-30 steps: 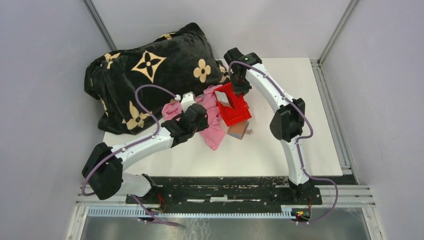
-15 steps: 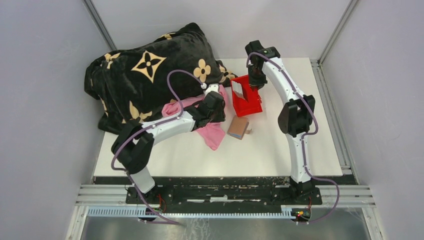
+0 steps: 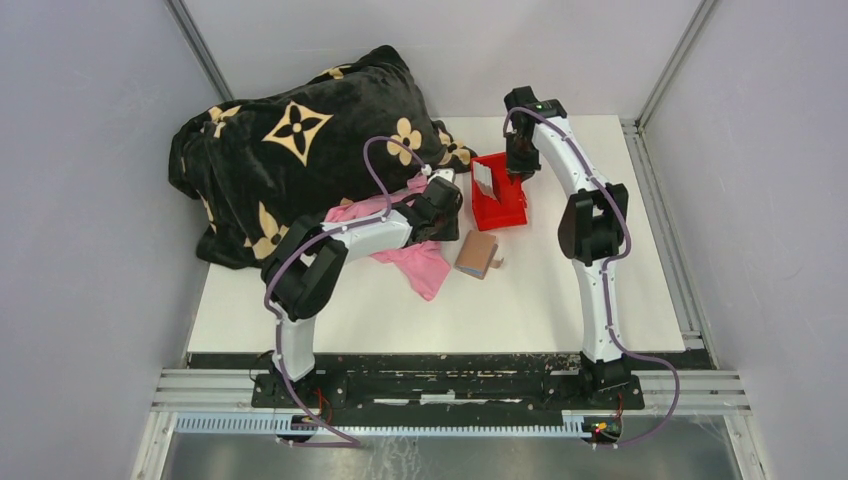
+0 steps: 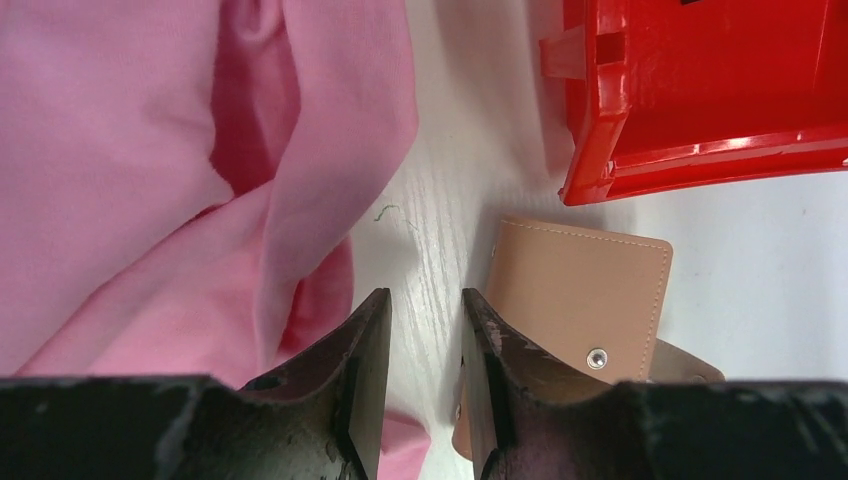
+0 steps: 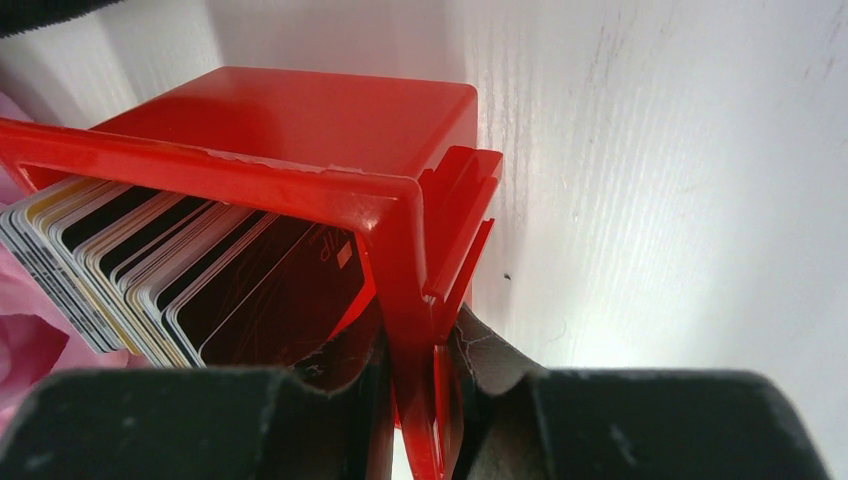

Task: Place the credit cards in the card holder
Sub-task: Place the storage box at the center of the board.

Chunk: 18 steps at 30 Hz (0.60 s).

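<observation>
Thin plastic credit cards (image 5: 170,280) stand fanned, lower left, inside the red plastic bin (image 5: 300,120); probably light, stiff and slippery, best pinched by an exposed edge. The right gripper (image 5: 415,400) pinches the bin's wall. The tan leather card holder (image 4: 590,290) lies lower right, beside the slightly spread, empty left gripper (image 4: 425,340).

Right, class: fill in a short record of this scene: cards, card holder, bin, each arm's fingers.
cards: standing in a row inside the red bin
card holder: folded, flat on the table, near the bin
right fingers: clamped on the bin's wall
left fingers: apart, empty, over the table between pink cloth and card holder
</observation>
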Each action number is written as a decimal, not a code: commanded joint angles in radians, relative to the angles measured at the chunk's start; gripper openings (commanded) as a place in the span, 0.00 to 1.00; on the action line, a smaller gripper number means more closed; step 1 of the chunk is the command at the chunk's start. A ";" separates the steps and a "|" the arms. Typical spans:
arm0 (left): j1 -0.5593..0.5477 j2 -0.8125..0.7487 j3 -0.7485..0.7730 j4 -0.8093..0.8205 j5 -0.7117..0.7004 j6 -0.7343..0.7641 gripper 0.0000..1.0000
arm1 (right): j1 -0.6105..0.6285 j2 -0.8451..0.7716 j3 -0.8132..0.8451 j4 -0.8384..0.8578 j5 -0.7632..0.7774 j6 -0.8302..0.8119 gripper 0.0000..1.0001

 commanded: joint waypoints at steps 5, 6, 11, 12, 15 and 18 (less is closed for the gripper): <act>0.003 0.040 0.017 0.028 0.031 0.035 0.38 | -0.007 -0.021 0.017 0.095 -0.049 0.021 0.01; 0.003 0.039 0.004 0.034 0.037 0.028 0.38 | -0.006 -0.023 0.008 0.098 -0.053 0.020 0.01; -0.002 0.026 -0.063 0.066 0.058 0.003 0.37 | -0.006 -0.047 -0.069 0.129 -0.056 0.025 0.01; -0.004 0.019 -0.077 0.073 0.058 -0.003 0.37 | -0.006 -0.055 -0.090 0.138 -0.058 0.025 0.01; -0.014 -0.003 -0.122 0.088 0.064 -0.022 0.37 | -0.006 -0.073 -0.141 0.159 -0.063 0.026 0.01; -0.032 -0.025 -0.165 0.102 0.063 -0.042 0.36 | -0.004 -0.092 -0.185 0.173 -0.067 0.026 0.01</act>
